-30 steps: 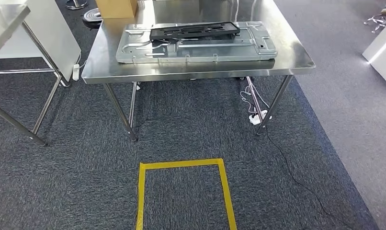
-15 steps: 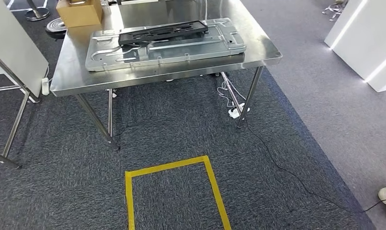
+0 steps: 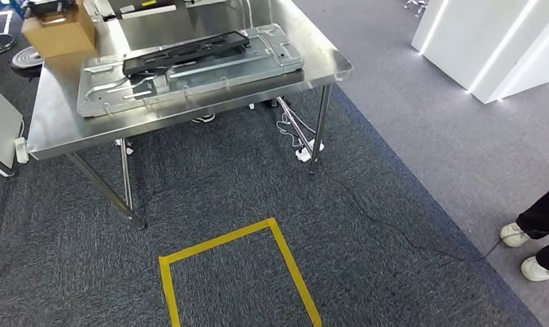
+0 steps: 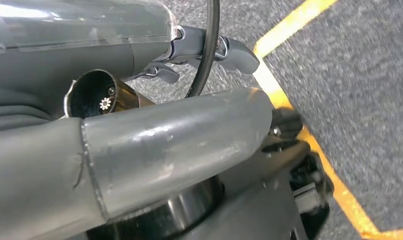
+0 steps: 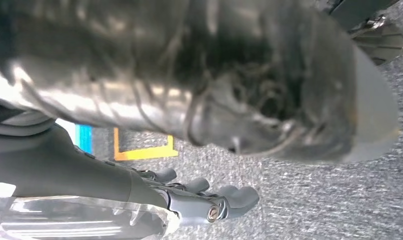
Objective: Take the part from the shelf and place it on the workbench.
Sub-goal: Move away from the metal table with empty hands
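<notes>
The steel workbench (image 3: 190,109) stands ahead and to the left in the head view. A large grey metal plate (image 3: 190,71) lies on it, with a long black plastic part (image 3: 186,53) resting on the plate's far side. My left hand (image 4: 179,135) hangs over the carpet, its dark fingers (image 4: 237,52) loosely spread and holding nothing. My right hand (image 5: 269,85) also hangs low, with its fingers (image 5: 224,200) apart and nothing in them. Both hands are far from the bench.
A cardboard box (image 3: 59,33) sits at the bench's far left corner. A yellow tape square (image 3: 224,272) marks the carpet in front of me. Cables and a power strip (image 3: 304,151) lie under the bench. A person's legs and shoes (image 3: 530,248) stand at the right; white panels (image 3: 483,41) rise behind.
The whole head view has swung to the right, so the bench now sits further left in the picture. A person's legs have come into view at the right edge.
</notes>
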Robot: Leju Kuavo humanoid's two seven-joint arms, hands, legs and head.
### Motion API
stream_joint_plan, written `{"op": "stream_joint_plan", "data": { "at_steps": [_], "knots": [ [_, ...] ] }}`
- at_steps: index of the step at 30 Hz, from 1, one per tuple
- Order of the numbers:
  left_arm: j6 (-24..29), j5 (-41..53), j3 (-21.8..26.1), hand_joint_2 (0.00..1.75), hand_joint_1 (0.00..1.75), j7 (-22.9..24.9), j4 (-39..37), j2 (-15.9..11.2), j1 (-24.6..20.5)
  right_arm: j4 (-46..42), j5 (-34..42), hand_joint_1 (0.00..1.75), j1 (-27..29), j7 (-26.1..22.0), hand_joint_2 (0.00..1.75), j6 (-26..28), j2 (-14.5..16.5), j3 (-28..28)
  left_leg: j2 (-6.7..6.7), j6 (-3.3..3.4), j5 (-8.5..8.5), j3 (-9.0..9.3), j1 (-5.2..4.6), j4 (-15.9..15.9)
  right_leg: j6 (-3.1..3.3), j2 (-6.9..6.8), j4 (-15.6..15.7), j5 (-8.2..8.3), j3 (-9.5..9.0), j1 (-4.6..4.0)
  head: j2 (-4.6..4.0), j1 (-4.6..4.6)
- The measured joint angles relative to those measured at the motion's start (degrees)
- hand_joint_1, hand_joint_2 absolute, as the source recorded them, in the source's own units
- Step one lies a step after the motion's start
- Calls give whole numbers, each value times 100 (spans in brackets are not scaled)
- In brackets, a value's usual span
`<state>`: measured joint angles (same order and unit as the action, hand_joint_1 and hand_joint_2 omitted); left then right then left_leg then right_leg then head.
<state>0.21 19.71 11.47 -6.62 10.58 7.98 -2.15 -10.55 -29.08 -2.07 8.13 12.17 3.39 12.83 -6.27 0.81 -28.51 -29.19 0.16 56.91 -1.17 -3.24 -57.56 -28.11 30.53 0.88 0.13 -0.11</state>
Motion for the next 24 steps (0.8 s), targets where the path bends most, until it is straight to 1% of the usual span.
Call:
{"op": "stream_joint_plan", "data": {
  "at_steps": [1, 2, 3, 4, 5, 6, 7, 8, 9, 10, 11, 12, 13, 14, 15, 16, 17, 18, 19, 20, 21, 22, 23, 24],
  "knots": [
    [3, 5, 2, 0, 0, -19, 0, -1, -12, 2, -19, 0, 3, 14, 0, -34, 8, 0, -7, -44, -5, 16, 14, 4, 46, 60, 2, 17, 9, 0, 0, 0],
    [7, 15, 3, 0, 0, -42, 0, -4, -20, 4, -40, 0, 4, 34, 0, -65, 21, 0, 56, -87, -50, 14, 27, 46, 86, 111, 6, 36, 21, 5, 0, 1],
    [12, 29, 4, 0, 0, -65, 0, -10, -22, 7, -58, 0, 0, 56, 0, -85, 33, 0, 181, -126, -168, -28, 38, 179, 130, 164, 12, 63, 36, 14, 0, -2],
    [21, 44, 4, 0, 0, -84, 0, -21, -19, 8, -70, 0, -6, 72, 0, -96, 48, 0, 331, -157, -341, -113, 46, 399, 168, 213, 17, 88, 56, 21, 0, -2],
    [34, 56, 5, 0, 0, -99, 0, -34, -10, 8, -76, 0, -14, 81, 0, -100, 62, 0, 462, -169, -579, -267, 46, 763, 194, 271, 16, 106, 84, 12, 0, -3],
    [51, 63, 7, 0, 0, -107, -1, -47, 1, 8, -74, 0, -20, 83, 0, -100, 71, 0, 531, -166, -802, -448, 46, 1174, 217, 336, 16, 126, 114, -3, 0, -3],
    [70, 64, 11, 0, 0, -115, -1, -61, 13, 8, -68, 0, -22, 81, 0, -101, 83, 0, 557, -152, -940, -604, 42, 1518, 231, 410, 15, 142, 141, -23, 0, -3],
    [88, 55, 18, 0, 0, -126, -1, -75, 24, 9, -61, 0, -21, 81, 0, -102, 93, 1, 573, -124, -974, -695, 31, 1714, 242, 495, 14, 159, 163, -47, 0, -4],
    [102, 44, 24, 0, 0, -140, -1, -87, 32, 10, -55, 0, -15, 85, 0, -106, 103, 2, 583, -80, -876, -668, 14, 1660, 248, 571, 13, 172, 172, -72, 0, -4],
    [119, 30, 31, 0, 0, -159, -1, -100, 35, 11, -52, 0, -10, 94, 0, -111, 113, 3, 616, -14, -676, -526, -14, 1371, 254, 650, 13, 183, 168, -100, 0, -4],
    [137, 15, 41, 0, 0, -177, 0, -117, 36, 13, -58, 0, -6, 117, 0, -118, 127, 4, 711, 83, -429, -313, -59, 937, 259, 719, 13, 192, 159, -118, 0, -3],
    [156, 0, 57, 0, 0, -190, 0, -147, 36, 14, -66, 0, -10, 151, 0, -126, 156, 4, 849, 189, -238, -117, -105, 518, 260, 773, 6, 200, 156, -138, 0, -1],
    [173, -16, 75, 0, 0, -198, 0, -170, 34, 14, -69, 0, -21, 186, 0, -131, 185, 5, 955, 281, -95, 24, -151, 191, 250, 835, 3, 214, 165, -140, 0, -1],
    [184, -32, 94, 0, 0, -186, 0, -191, 33, 14, -62, 0, -31, 211, 0, -133, 214, 9, 1024, 345, -29, 88, -187, 14, 233, 890, 1, 229, 185, -132, 0, -2],
    [193, -45, 111, 0, 0, -138, 0, -202, 29, 15, -44, 0, -35, 220, 0, -131, 236, 20, 1015, 378, -20, 95, -204, -47, 206, 950, 4, 248, 207, -127, 0, -5],
    [207, -51, 123, 0, 0, -50, 0, -191, 26, 15, -21, 0, -32, 211, 0, -125, 240, 40, 945, 386, 11, 106, -196, -89, 173, 1015, 22, 270, 221, -125, 0, -8],
    [226, -54, 134, 0, 0, 78, 0, -187, 27, 16, -4, 0, -21, 192, 0, -120, 243, 66, 873, 385, 50, 135, -175, -154, 153, 995, 11, 266, 230, -132, 0, -7],
    [247, -54, 147, 0, 0, 201, 0, -181, 36, 16, 3, 0, -13, 174, 0, -115, 243, 89, 804, 389, 92, 168, -151, -227, 130, 903, -63, 206, 267, -144, 0, -3],
    [263, -54, 162, 0, 0, 284, 0, -176, 55, 16, -1, 0, -10, 160, 0, -114, 244, 105, 726, 387, 132, 196, -125, -293, 104, 762, -246, 75, 354, -151, 0, 0],
    [272, -62, 179, 0, 0, 310, -1, -175, 80, 16, -11, 0, -9, 150, 0, -112, 245, 113, 645, 384, 154, 206, -115, -326, 75, 594, -545, -112, 495, -134, 0, 2],
    [274, -75, 202, 0, 0, 278, -2, -175, 105, 16, -20, 0, -11, 140, 0, -110, 246, 121, 568, 385, 154, 197, -113, -331, 31, 478, -914, -315, 679, -107, 0, 4],
    [274, -89, 228, 0, 0, 219, -2, -175, 125, 16, -31, 0, -11, 134, 0, -107, 247, 133, 480, 375, 145, 186, -108, -323, -18, 416, -1262, -461, 848, -66, 0, 3],
    [271, -98, 251, 0, 0, 144, -2, -174, 136, 16, -46, 0, -7, 134, 0, -106, 247, 145, 397, 355, 130, 173, -98, -308, -67, 379, -1471, -509, 947, -21, 0, 3],
    [268, -97, 270, 0, 0, 50, -2, -172, 139, 16, -66, 0, 0, 139, 0, -109, 246, 155, 318, 327, 107, 162, -80, -285, -115, 348, -1484, -457, 947, 22, 0, 3]
  ]
}}
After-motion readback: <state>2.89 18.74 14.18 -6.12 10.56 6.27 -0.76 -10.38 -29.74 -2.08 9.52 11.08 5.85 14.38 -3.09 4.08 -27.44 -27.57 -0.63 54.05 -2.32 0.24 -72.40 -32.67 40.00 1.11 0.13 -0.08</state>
